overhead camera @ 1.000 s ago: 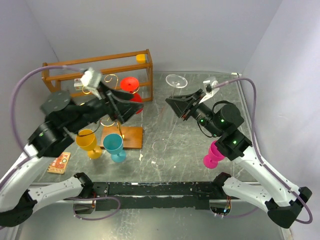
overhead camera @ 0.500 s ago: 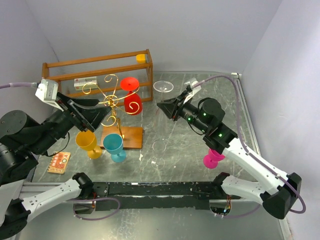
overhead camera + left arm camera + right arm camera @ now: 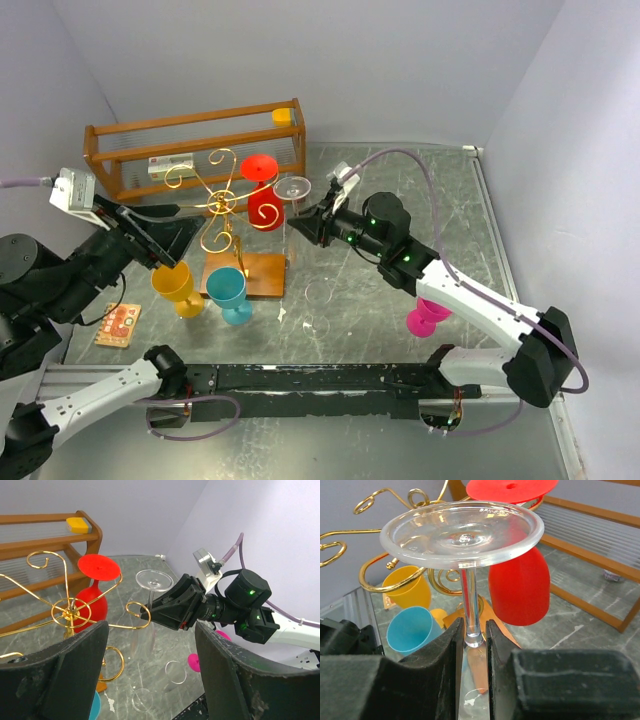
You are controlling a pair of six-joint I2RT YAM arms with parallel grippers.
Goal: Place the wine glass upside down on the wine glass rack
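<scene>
The clear wine glass is upside down with its foot (image 3: 292, 187) on top. My right gripper (image 3: 303, 224) is shut on its stem (image 3: 469, 605), just right of the gold wire rack (image 3: 222, 205). The foot (image 3: 462, 535) is level with a curled gold arm (image 3: 375, 572) and close beside it. The rack stands on a small wooden base (image 3: 262, 275). A red glass (image 3: 264, 205) hangs upside down on it. My left gripper (image 3: 178, 240) is open and empty, left of the rack. Its wrist view shows the rack (image 3: 70, 611), the clear foot (image 3: 154, 580) and the right gripper (image 3: 150, 614).
A yellow glass (image 3: 175, 285) and a teal glass (image 3: 228, 292) stand by the rack base. Another clear glass stands on the table's middle. A pink glass (image 3: 428, 312) sits under the right arm. A wooden crate (image 3: 200, 125) stands at the back, and a small card (image 3: 118, 325) lies at front left.
My right gripper has carried the clear glass leftward from the back right up to the rack. My left arm has drawn back to the left, away from the rack.
</scene>
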